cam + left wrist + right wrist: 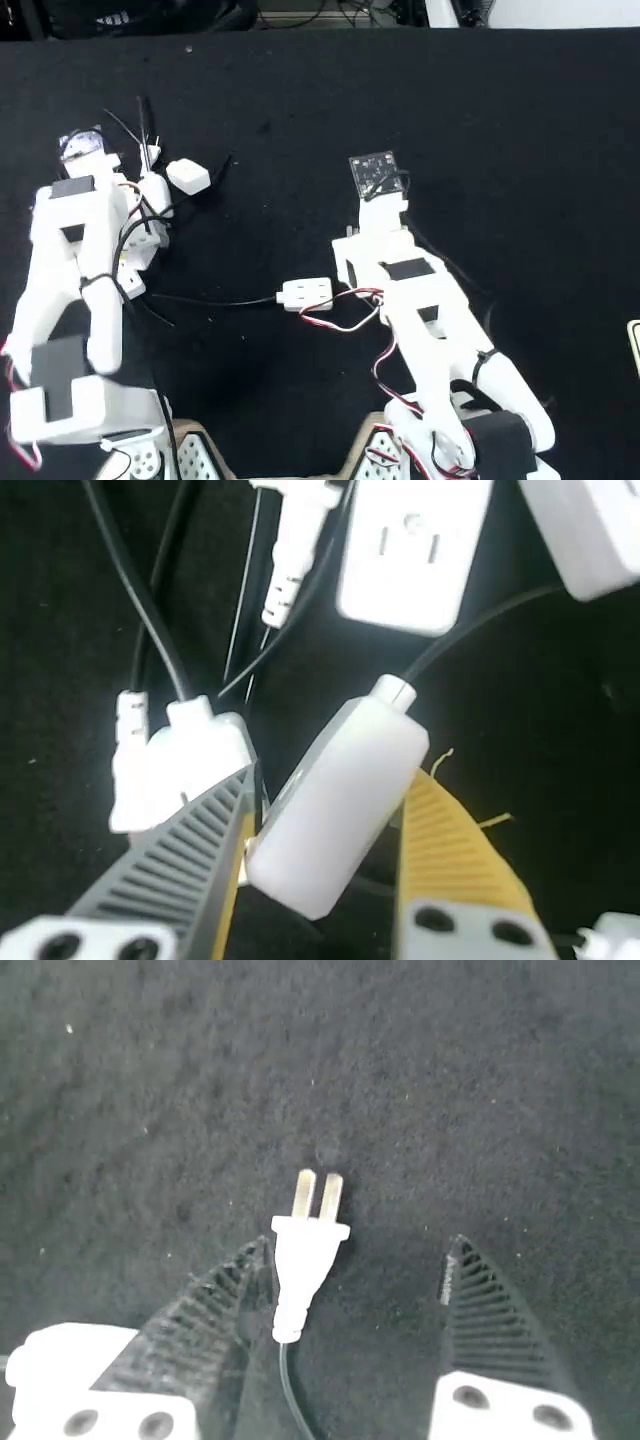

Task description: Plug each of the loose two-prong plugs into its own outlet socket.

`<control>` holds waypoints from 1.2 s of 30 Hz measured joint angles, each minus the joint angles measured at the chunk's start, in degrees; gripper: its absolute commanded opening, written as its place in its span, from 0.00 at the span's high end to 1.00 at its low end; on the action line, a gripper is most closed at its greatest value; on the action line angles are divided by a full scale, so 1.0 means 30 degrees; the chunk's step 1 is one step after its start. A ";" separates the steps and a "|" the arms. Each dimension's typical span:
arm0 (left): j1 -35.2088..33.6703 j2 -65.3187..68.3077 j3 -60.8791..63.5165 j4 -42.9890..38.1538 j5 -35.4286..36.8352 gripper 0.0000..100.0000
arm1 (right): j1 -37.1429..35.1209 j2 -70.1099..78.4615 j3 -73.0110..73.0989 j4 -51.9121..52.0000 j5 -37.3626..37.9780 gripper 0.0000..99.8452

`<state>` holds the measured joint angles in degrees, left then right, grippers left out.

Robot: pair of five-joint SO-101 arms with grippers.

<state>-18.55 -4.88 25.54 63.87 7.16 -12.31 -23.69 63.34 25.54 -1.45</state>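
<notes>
Even overhead light w/ mild glare

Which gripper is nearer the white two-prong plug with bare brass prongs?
Right. The right gripper straddles the white two-prong plug; left gripper sits aside, shut on a white corded block.

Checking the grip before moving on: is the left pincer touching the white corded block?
Touching: left wrist view shows the left pincer, fingers against both sides of the white corded block.

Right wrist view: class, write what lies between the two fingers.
In that view a plug lies on the table, close beside one finger; up to the other finger the table is bare.
</notes>
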 measured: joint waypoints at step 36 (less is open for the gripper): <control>0.6330 -0.6681 0.9319 -0.5363 -0.2344 0.78 | 0.1260 0.0879 -0.1231 0.1495 -0.0205 0.99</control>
<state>0.44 -24.92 53.49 47.78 0.13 -8.53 -21.05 59.65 30.02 -2.07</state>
